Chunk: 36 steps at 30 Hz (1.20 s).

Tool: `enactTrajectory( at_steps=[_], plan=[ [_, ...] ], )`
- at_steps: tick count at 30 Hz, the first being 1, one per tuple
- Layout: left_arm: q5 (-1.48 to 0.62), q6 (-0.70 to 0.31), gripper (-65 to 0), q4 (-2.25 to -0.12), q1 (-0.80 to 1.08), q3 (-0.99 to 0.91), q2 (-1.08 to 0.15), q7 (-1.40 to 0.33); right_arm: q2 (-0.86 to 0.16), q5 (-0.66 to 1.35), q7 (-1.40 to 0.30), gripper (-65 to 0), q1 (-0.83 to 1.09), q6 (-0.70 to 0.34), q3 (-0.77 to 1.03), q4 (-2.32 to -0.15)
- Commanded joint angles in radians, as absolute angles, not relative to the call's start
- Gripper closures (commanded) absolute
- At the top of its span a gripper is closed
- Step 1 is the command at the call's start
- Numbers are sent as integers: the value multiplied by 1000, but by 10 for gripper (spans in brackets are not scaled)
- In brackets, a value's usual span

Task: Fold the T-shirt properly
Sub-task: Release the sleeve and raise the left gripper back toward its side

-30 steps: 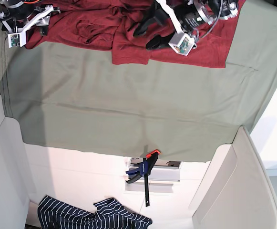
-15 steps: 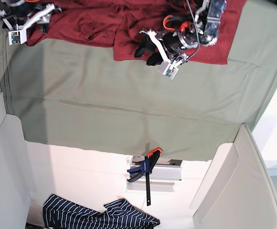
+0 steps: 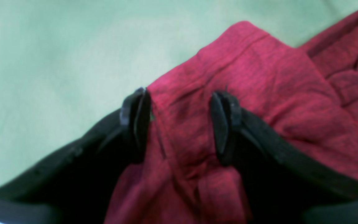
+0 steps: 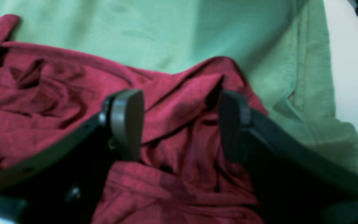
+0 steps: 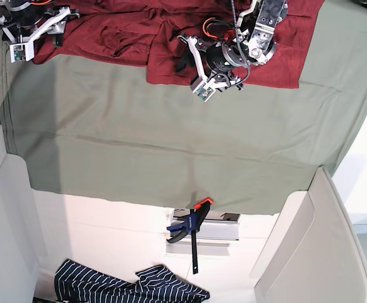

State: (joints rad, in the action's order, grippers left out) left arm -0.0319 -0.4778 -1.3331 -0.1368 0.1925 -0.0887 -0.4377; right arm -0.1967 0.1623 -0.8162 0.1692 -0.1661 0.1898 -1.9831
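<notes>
Shirt: our dark red T-shirt lies rumpled along the far edge of the green sheet, bunched in folds, not yet spread flat.
Left gripper: our left gripper straddles a raised fold near a hemmed corner of the shirt; the jaws stand partly apart with cloth between them, and we cannot tell whether they pinch it or only bracket it.
Right gripper: our right gripper hovers over a crumpled edge at the sheet's corner, jaws wide, holding nothing.
Step in hand: we judge it to be catching two edges so the shirt can be spread.
Doing it well: we should take only the shirt's own layer, never the sheet beneath, and grip close to the hem so thin knit does not slip.
Risk: a bunched double layer would carry wrinkles into the fold.
</notes>
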Motion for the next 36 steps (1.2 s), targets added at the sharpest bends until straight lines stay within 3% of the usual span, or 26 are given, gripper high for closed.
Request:
enactTrajectory(
  at_steps=[1,7,14,21,26,36],
  plan=[
    [-20,-477,-347,-1348,-161,213,-86,-431,-204,166,-797,-373,161,-179,193,-2001],
    [23,-436,-317,-1348,-169,307,-86,-430,-205,165,-805,-373,161,-180,193,-2001],
    [27,-431,0,-1348,-211,313,-86,-424,-205,165,-804,-373,161,-180,193,-2001],
    [11,-464,0,-1362,-286,312,-86,-474,-205,165,-805,-373,161,-181,193,-2001],
    [-37,-456,0,-1496,-258,249,-87,-590,-205,165,-804,-373,161,-189,193,-2001],
    [-82,-457,0,-1863,64,2,-153,-640,-205,165,-802,-373,161,-191,193,-2001]
  ],
)
